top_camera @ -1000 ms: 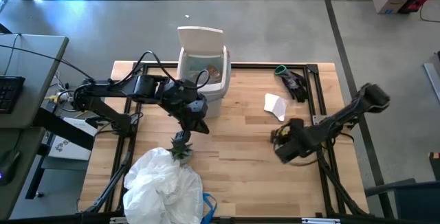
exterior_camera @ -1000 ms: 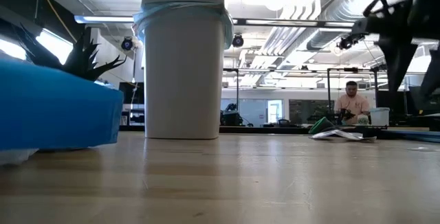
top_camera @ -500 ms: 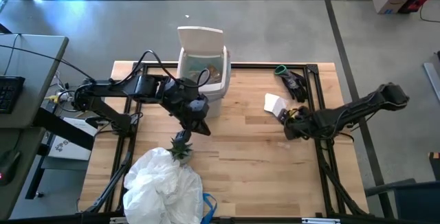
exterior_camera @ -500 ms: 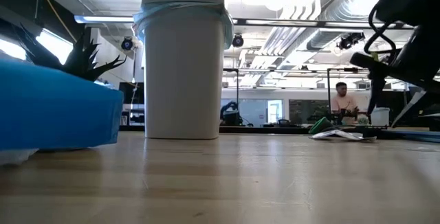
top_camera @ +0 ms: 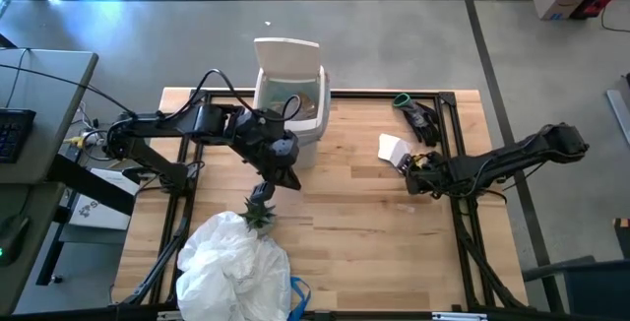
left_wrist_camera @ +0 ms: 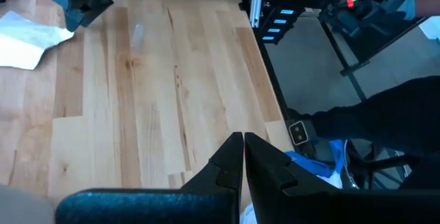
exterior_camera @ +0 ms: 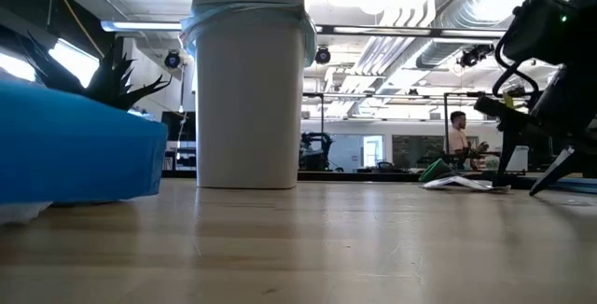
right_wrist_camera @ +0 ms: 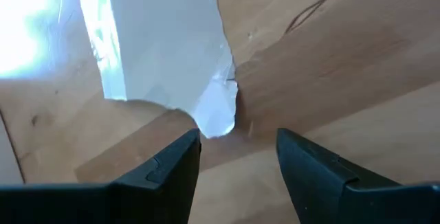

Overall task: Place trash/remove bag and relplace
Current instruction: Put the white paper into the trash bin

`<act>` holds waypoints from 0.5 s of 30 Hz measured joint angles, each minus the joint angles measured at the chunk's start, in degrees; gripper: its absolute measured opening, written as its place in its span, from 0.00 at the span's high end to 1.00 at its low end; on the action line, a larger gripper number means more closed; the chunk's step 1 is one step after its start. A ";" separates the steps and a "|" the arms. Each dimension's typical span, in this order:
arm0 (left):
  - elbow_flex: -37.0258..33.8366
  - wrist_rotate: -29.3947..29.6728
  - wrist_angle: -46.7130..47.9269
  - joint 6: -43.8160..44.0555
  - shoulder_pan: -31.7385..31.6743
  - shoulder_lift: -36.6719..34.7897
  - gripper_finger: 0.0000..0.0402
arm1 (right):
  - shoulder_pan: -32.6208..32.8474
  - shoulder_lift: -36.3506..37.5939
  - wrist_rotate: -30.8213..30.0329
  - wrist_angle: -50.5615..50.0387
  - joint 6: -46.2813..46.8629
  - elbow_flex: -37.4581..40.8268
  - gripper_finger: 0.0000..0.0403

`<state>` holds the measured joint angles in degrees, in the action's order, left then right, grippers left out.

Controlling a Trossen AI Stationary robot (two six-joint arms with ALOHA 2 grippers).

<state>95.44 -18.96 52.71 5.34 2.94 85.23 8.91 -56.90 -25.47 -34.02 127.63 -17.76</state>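
Right gripper [right_wrist_camera: 237, 157], fingers spread, hovers at the torn, crinkly white paper scrap [top_camera: 393, 150] at frame right; left gripper [top_camera: 286, 178] is closed and empty, centre-left.

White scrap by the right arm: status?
Right gripper open, just short of white paper scrap, not touching. Left gripper shut, empty, beside bin. Nothing in the way.

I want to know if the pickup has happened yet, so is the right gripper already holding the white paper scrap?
No, the right gripper is open just short of the white paper scrap, which lies flat on the table.
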 joint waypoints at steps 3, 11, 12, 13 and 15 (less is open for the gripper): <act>0.00 -0.17 0.00 0.00 -0.71 0.00 1.00 | -1.52 0.12 -0.40 5.23 -0.16 2.31 0.55; 0.00 -2.47 -0.11 -0.37 -2.38 0.00 1.00 | -5.79 0.05 -0.76 9.36 -2.49 3.52 0.55; 0.00 -2.54 -0.13 -0.42 -2.56 0.00 1.00 | -6.40 -0.04 -0.60 9.35 -3.11 3.52 0.55; 0.00 -2.56 -0.13 -0.44 -2.69 0.00 1.00 | -6.89 -0.14 -0.50 9.34 -3.75 3.52 0.55; 0.00 -2.60 -0.19 -0.60 -3.02 0.00 1.00 | -7.81 -0.52 -0.44 9.96 -4.55 3.52 0.55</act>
<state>95.44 -21.56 52.52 4.74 -0.08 85.23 1.10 -57.42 -25.91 -24.06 123.08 -14.24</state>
